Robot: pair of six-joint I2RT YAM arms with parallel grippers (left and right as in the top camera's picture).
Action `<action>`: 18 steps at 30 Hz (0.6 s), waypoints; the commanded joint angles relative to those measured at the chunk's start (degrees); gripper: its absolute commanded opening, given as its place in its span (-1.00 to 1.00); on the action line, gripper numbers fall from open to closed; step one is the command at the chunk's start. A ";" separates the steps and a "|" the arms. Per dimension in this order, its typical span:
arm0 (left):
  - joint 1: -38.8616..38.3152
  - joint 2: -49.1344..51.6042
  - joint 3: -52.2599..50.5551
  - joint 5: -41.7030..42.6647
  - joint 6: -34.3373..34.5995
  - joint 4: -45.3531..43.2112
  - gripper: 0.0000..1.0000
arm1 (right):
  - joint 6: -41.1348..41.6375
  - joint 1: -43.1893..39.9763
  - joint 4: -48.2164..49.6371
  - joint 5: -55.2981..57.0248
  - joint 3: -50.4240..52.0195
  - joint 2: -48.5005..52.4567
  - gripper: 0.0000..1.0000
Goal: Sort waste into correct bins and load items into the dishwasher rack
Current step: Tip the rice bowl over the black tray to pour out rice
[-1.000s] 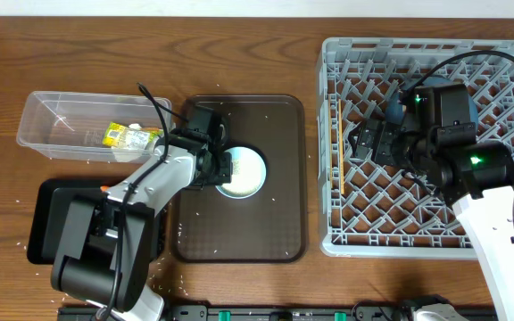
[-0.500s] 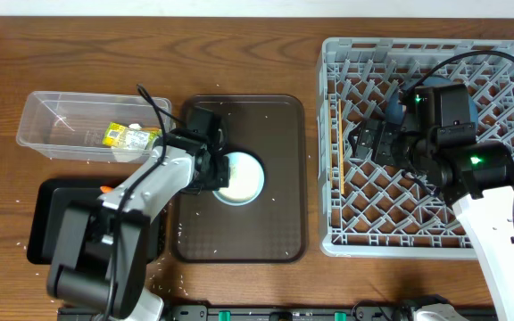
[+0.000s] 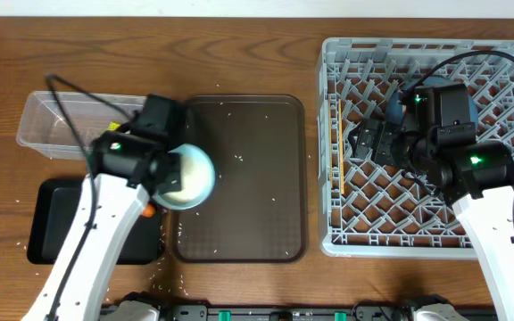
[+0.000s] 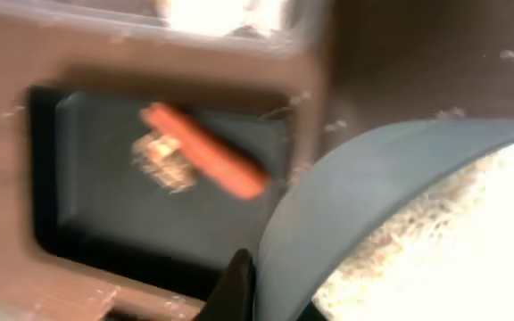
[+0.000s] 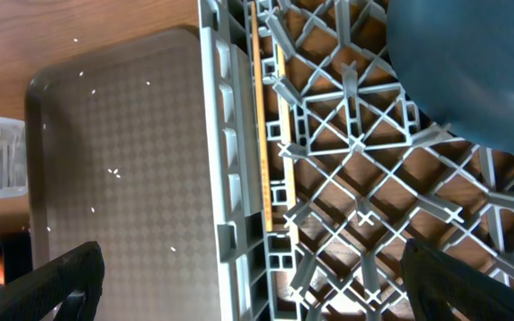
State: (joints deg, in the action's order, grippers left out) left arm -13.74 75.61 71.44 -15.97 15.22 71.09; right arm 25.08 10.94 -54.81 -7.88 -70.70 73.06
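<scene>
1. Near left, one black tray (image 3: 47, 234) holds one carrot (image 4: 205, 153) and one brown lump (image 4: 162, 159), side by side.
2. Above its right edge, the left claw (image 3: 161, 174) is pinched narrow on the rim of the one bowl (image 3: 191, 176), which has rice (image 4: 435, 254) inside.
3. In the middle lies one brown serving tray (image 3: 257, 196), dotted with loose grains too many to count.
4. The right claw (image 3: 365, 143) hangs spread wide over the rack (image 3: 346, 234), holding nothing.
5. Far left sits one clear box (image 3: 43, 125).
6. Far inside the rack rests one blue plate (image 5: 476, 62).
</scene>
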 commanded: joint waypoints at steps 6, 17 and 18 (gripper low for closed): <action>12.76 -3.85 0.11 -15.69 5.68 5.22 -0.87 | 0.61 -0.13 -0.07 0.37 -0.11 -0.61 0.98; 30.64 0.48 -0.72 -31.34 14.27 7.26 -0.88 | 0.61 -0.13 -0.02 0.37 -0.11 -0.61 0.98; 31.91 1.07 -0.72 -32.89 14.25 7.41 -0.88 | 0.61 -0.13 -0.02 0.37 -0.11 -0.61 0.98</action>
State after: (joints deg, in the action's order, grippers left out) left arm 15.29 75.09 71.31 -40.42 26.76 77.97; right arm 25.08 10.94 -54.83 -7.88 -70.70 73.06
